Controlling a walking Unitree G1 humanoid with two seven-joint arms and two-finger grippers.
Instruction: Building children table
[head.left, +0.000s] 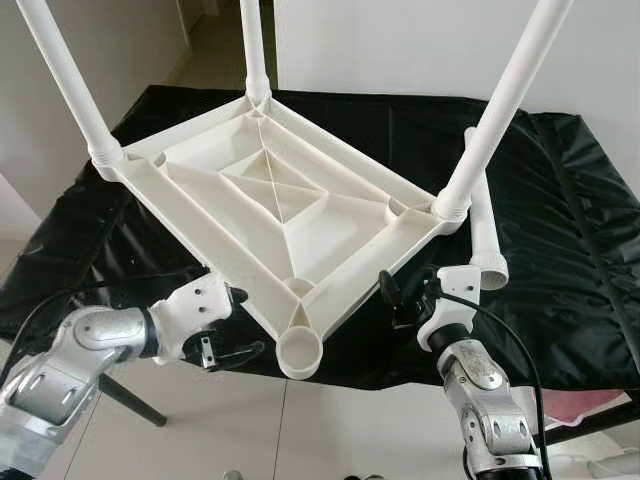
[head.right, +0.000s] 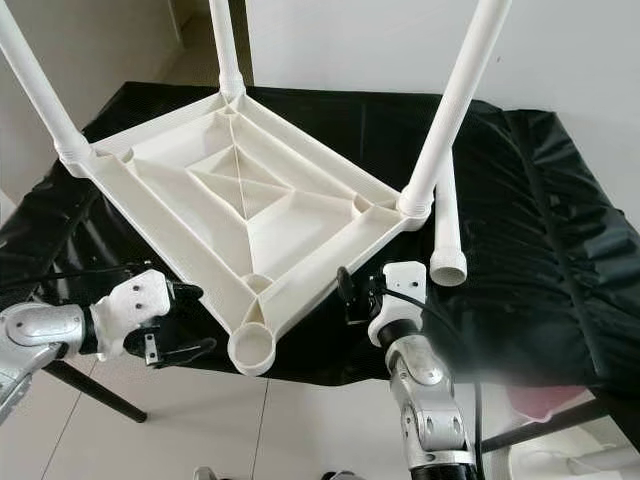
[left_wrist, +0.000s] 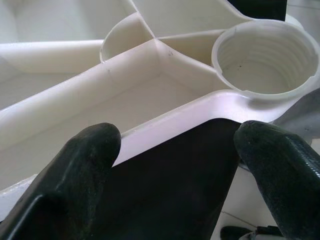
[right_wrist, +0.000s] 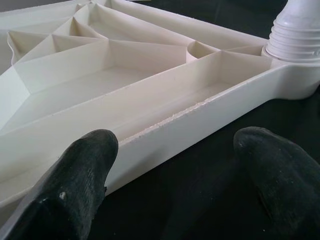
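Note:
The white plastic table top (head.left: 270, 195) lies upside down on a black cloth. Legs stand screwed into its left (head.left: 70, 80), far (head.left: 255, 50) and right (head.left: 500, 110) corners. The near corner's threaded socket (head.left: 300, 352) holds no leg. A loose fourth leg (head.left: 483, 225) lies on the cloth beside the right corner. My left gripper (head.left: 238, 325) is open at the near-left rim, close to that socket (left_wrist: 265, 60). My right gripper (head.left: 410, 290) is open at the near-right rim (right_wrist: 190, 125), both its fingertips (right_wrist: 90, 160) outside the rim.
The black cloth (head.left: 570, 250) covers a table whose front edge runs beneath my arms. A dark stand leg (head.left: 130, 395) slants down to the tiled floor at the lower left. Something pink (head.left: 590, 405) shows under the table's right corner. White walls stand behind.

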